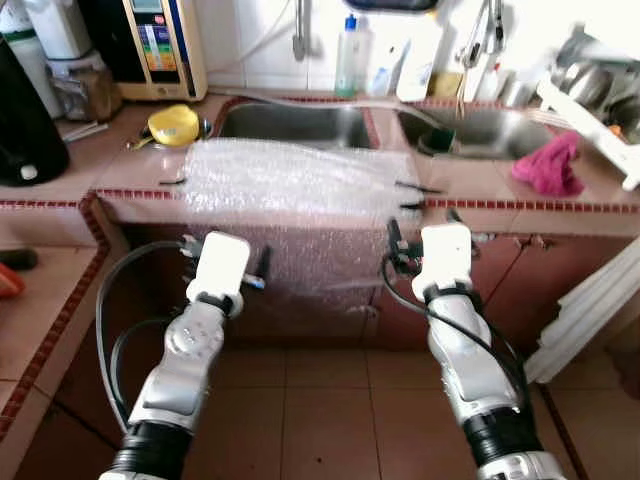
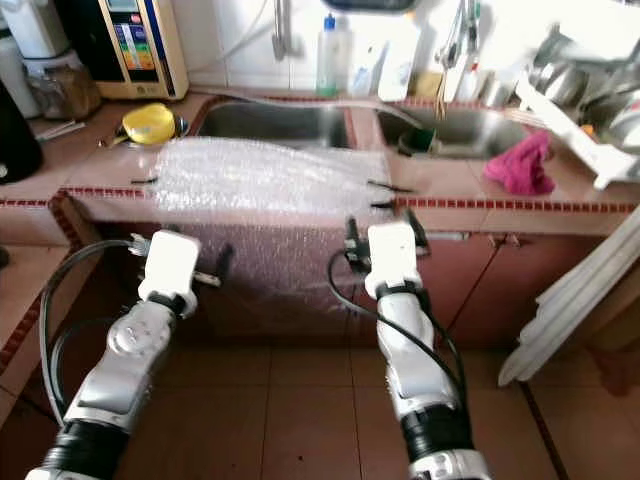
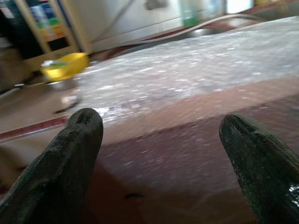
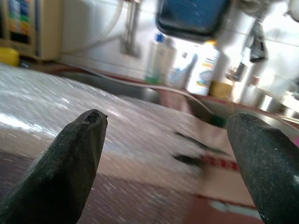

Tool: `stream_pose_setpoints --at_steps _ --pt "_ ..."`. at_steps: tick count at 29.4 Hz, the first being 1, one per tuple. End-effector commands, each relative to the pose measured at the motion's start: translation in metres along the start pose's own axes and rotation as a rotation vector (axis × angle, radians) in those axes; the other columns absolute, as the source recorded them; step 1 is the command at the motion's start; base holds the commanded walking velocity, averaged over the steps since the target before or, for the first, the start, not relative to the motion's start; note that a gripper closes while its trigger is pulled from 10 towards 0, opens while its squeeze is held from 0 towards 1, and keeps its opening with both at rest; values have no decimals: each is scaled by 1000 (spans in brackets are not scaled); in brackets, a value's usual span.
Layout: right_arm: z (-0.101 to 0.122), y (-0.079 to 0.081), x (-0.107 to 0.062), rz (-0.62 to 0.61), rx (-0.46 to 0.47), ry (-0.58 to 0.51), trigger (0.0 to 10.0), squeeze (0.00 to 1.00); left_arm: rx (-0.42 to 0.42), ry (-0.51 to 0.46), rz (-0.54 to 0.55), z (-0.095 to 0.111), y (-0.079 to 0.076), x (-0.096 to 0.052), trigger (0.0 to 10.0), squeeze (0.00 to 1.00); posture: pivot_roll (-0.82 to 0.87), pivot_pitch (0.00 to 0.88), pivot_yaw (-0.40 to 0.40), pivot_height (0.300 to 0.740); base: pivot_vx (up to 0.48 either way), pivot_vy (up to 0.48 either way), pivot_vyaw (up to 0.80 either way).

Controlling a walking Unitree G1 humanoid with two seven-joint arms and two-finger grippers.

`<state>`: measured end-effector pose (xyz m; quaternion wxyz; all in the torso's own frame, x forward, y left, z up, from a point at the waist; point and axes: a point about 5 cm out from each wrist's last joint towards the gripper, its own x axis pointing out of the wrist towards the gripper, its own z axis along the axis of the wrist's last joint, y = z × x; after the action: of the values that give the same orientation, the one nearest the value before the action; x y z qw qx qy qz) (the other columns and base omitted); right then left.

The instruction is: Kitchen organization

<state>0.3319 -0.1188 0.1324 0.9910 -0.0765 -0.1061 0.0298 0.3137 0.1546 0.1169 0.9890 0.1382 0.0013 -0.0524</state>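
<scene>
Both arms are raised toward the bubble wrap (image 1: 285, 185) draped over the counter (image 1: 120, 165) edge before the sink (image 1: 295, 125), left gripper (image 3: 159, 140) and right gripper (image 4: 180, 144) spread wide and empty, so the approach seems underway and next each must close on the hanging sheet.

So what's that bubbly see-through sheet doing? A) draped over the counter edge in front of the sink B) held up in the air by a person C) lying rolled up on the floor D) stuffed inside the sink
A: the bubble wrap lies on the counter and hangs down its front.
</scene>
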Motion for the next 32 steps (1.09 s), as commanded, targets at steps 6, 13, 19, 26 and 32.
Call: stream_pose_setpoints --at_steps 6,13,19,26,32 --pt "-8 -8 0 -68 18 25 10000 0 10 33 -8 -5 0 -1 10000 0 174 0 37 740 0 0 0" --pt "-21 -17 -10 -124 66 77 10000 0 -16 11 -37 2 -11 3 10000 0 148 0 57 740 0 0 0" --pt "-21 -16 -11 -120 92 82 10000 0 17 7 11 1 -7 2 10000 0 140 0 31 740 0 0 0" --pt "-9 -19 -14 -54 -8 15 10000 0 -46 -101 152 11 10 -5 10000 0 127 0 -4 740 0 0 0" --pt "3 -26 -19 -25 -88 -49 10000 0 -122 -139 103 15 3 -12 10000 0 122 0 -17 740 0 0 0"
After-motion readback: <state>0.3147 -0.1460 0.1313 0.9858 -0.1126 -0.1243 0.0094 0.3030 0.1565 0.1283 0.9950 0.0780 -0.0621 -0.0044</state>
